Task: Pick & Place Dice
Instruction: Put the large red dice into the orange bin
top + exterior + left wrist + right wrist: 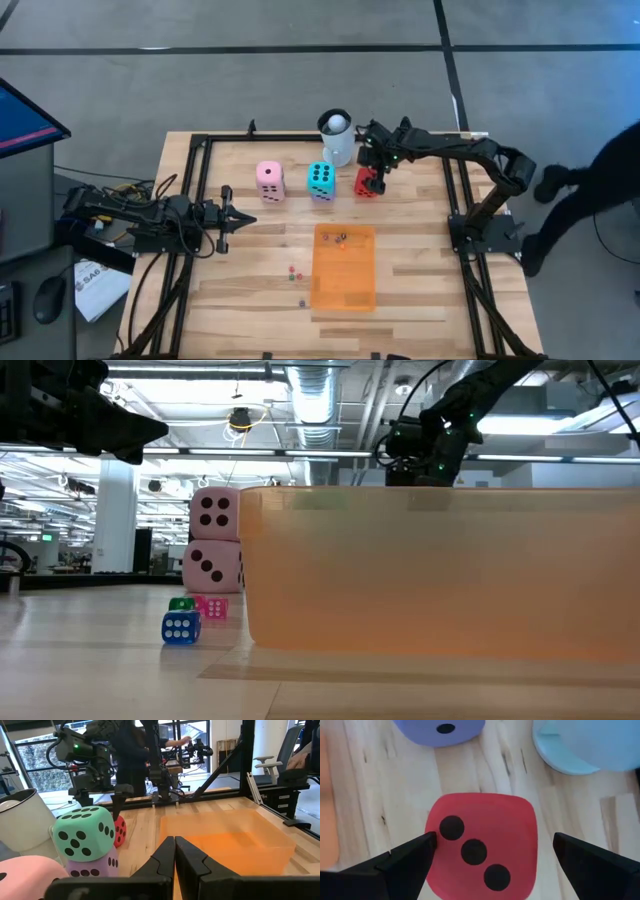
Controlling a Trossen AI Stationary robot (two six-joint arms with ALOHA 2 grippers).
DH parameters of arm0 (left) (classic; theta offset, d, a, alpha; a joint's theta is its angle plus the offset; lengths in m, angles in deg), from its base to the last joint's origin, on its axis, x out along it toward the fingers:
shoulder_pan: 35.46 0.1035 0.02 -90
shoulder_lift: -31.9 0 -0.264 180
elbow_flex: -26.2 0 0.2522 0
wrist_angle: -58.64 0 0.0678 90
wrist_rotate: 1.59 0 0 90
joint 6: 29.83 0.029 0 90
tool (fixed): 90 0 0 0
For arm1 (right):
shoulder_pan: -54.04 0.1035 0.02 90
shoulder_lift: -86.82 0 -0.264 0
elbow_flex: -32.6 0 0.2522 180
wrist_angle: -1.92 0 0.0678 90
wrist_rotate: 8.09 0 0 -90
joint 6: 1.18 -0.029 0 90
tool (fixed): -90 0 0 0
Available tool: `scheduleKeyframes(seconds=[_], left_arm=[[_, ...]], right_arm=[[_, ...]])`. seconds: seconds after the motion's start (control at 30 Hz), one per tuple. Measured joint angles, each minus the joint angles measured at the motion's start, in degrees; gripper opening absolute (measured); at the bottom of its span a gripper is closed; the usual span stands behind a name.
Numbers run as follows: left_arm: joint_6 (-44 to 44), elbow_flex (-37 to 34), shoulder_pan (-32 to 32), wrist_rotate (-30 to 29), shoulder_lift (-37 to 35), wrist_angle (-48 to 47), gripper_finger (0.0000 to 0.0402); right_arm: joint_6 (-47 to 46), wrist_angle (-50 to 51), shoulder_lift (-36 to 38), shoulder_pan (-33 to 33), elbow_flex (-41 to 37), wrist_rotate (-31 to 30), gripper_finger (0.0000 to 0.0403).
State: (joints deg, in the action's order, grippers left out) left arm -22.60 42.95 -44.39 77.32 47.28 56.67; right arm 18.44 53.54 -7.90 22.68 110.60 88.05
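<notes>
Right wrist view: the red die [482, 845] lies on the wood between the right gripper [492, 857]'s wide-open fingers, not yet pinched. It sits just beside the white mug [337, 140], with the teal die [321, 180] and pink die [270, 182] further along. The orange bin [344, 268] holds only tiny pieces, so nearly everything remains. The left gripper [240, 221] waits closed, well apart from the mug.

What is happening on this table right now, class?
The right end effector hangs open just above the red die, fingers on either side, not yet gripping. The left end effector waits shut at the table's left. The pink die and teal die stand beside the white mug.
</notes>
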Motion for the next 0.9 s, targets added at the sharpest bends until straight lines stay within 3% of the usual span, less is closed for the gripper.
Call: scheduleKeyframes(seconds=[0.23, 0.53, 0.9], left_arm=[[0.00, 0.00, 0.02, 0.00, 0.00, 0.01, 0.0000], [0.00, 0.00, 0.01, 0.00, 0.00, 0.00, 0.0000], [0.00, 0.00, 0.02, 0.00, 0.00, 0.00, 0.0000]], right_arm=[[0.35, -1.29, -0.07, -0.01, 0.18, 0.26, 0.0396], [2.89, 2.11, -0.28, -0.53, 6.52, -2.36, 0.0395], [-2.36, 6.48, -0.28, -0.11, 5.74, -1.65, 0.0395]])
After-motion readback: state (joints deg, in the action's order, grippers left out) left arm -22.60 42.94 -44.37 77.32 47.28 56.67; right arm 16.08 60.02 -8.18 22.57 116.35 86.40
